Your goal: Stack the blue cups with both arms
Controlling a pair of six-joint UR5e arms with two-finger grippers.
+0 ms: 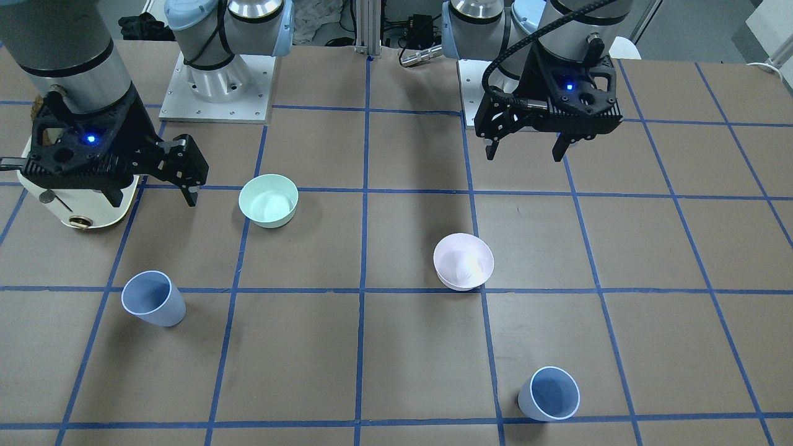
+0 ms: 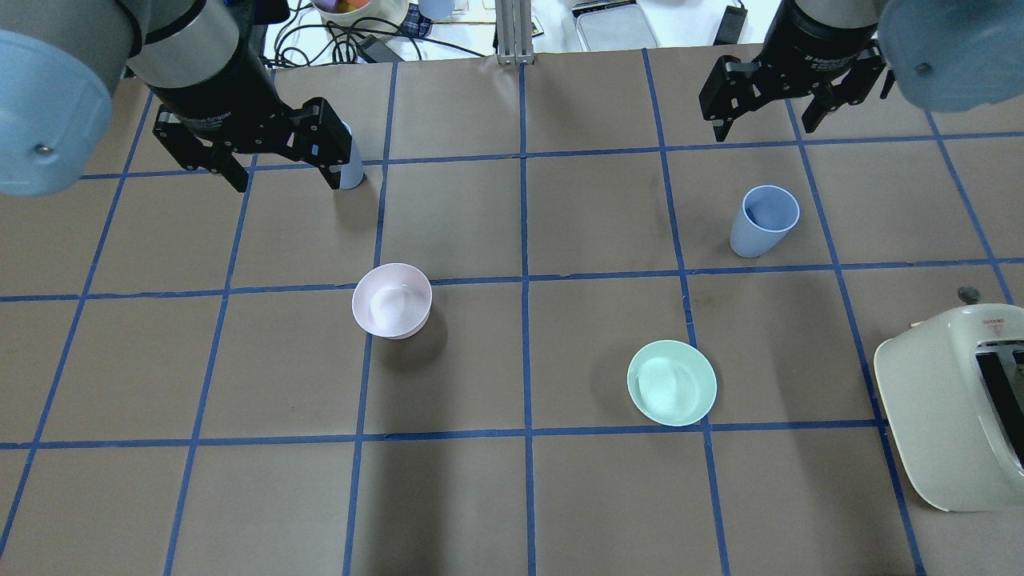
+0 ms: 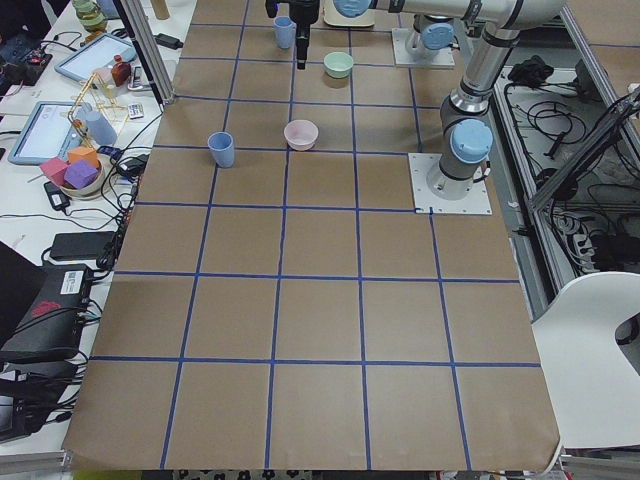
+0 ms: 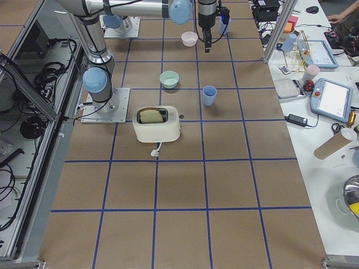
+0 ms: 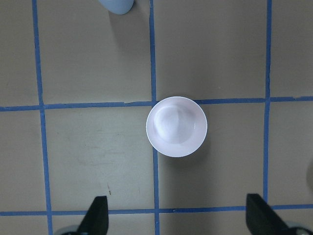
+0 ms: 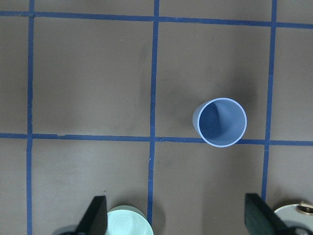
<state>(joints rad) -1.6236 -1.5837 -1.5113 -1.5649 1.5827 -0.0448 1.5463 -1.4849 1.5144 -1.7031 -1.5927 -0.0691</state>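
Left gripper (image 1: 525, 153): jaws spread wide, empty, raised above table (image 1: 396, 371). Right gripper (image 1: 155, 198): likewise spread, empty, raised. First blue cup (image 1: 153, 298): upright, right-arm side, near mint bowl (image 1: 268, 199). Second blue cup (image 1: 549, 393): upright, left-arm side, past pink bowl (image 1: 463, 261).

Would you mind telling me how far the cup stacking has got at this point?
Nothing looks done: the right-side blue cup and the left-side blue cup stand upright, far apart. Nothing is in hand: the left gripper and the right gripper hang open and empty. Left to do: grasp a cup, carry it across and nest it in the other.
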